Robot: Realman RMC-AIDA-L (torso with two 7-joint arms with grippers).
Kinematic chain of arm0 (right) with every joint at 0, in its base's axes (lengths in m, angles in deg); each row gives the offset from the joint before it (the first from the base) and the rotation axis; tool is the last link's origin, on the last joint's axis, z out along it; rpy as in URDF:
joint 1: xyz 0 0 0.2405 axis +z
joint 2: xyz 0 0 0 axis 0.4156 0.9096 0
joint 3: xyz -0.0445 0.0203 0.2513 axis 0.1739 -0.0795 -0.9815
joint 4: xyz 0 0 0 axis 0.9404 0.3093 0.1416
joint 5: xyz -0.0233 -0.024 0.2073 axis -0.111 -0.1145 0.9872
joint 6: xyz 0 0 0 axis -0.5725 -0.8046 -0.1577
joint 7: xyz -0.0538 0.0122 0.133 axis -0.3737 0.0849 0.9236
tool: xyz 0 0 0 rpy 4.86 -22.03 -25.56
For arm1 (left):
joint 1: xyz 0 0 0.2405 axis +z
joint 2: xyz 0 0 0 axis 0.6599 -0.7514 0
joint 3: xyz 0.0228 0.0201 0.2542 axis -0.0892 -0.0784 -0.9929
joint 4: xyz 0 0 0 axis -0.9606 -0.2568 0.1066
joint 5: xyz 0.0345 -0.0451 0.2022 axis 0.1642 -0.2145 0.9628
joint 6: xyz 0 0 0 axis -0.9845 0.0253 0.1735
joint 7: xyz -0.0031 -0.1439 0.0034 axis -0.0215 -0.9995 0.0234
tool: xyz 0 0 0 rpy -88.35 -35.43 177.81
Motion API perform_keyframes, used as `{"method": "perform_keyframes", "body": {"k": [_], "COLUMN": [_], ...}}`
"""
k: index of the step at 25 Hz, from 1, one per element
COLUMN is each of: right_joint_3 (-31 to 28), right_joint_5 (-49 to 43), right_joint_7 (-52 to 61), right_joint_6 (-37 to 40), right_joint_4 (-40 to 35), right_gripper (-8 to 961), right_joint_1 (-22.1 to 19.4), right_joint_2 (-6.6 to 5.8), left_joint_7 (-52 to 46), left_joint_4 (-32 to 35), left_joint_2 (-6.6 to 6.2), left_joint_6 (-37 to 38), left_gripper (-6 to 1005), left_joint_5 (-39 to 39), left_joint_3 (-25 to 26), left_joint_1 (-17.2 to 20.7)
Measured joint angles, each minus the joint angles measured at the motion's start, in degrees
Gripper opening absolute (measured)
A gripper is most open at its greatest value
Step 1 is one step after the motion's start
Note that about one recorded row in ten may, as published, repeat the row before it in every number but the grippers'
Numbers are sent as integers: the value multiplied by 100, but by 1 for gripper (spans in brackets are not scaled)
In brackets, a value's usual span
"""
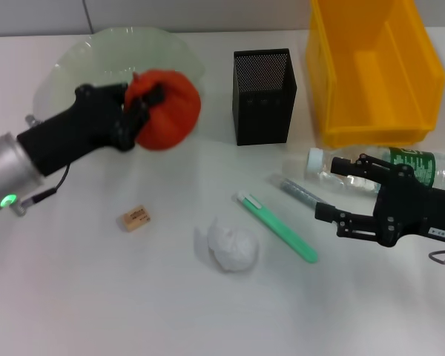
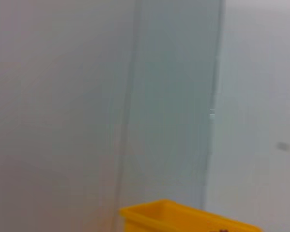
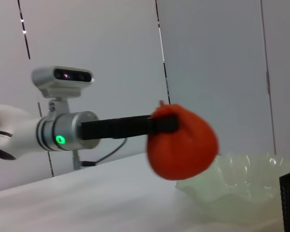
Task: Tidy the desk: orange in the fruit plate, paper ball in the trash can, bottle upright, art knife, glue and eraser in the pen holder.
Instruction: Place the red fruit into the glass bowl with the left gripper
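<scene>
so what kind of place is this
Likely a lab desk staged as an office tidy-up: a plain white table against bare wall panels, with a pen holder, a yellow trash can, and two robot arms at work.

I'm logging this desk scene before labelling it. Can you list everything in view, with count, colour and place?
orange: one, red-orange, held above the desk by the fruit plate's near edge
fruit plate: one, pale green, far left
pen holder: one, black mesh, far centre
trash can: one, yellow, far right
bottle: one, clear, green label, lying on its side, right
glue: one, grey, beside the bottle
art knife: one, mint green, centre
paper ball: one, white, near centre
eraser: one, tan, near left
left end effector: black, gripping the orange
right end effector: black, open, by the bottle
</scene>
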Motion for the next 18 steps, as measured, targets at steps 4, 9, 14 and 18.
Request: {"method": "perform_keyframes", "body": {"k": [4, 9, 14, 18], "right_joint_3": [-5, -14, -18, -18], "right_joint_5": [4, 4, 5, 14], "right_joint_7": [-2, -3, -3, 12], "right_joint_6": [-2, -2, 5, 5], "right_joint_4": [15, 14, 14, 14], "right_gripper": [813, 813, 814, 814], "right_joint_1": [23, 23, 6, -3], "right_joint_2": [2, 5, 8, 8], "left_joint_7": [31, 68, 102, 383], "left_joint_4": [-268, -376, -523, -699], "left_joint_2": [18, 50, 56, 55], "left_joint_6": [-610, -1343, -2039, -2442], "left_gripper": [53, 55, 57, 58], "left_joint_5": [-390, -830, -1191, -1476], "left_joint_3": [4, 4, 6, 15], "left_joint_1": [-272, -514, -713, -838]}}
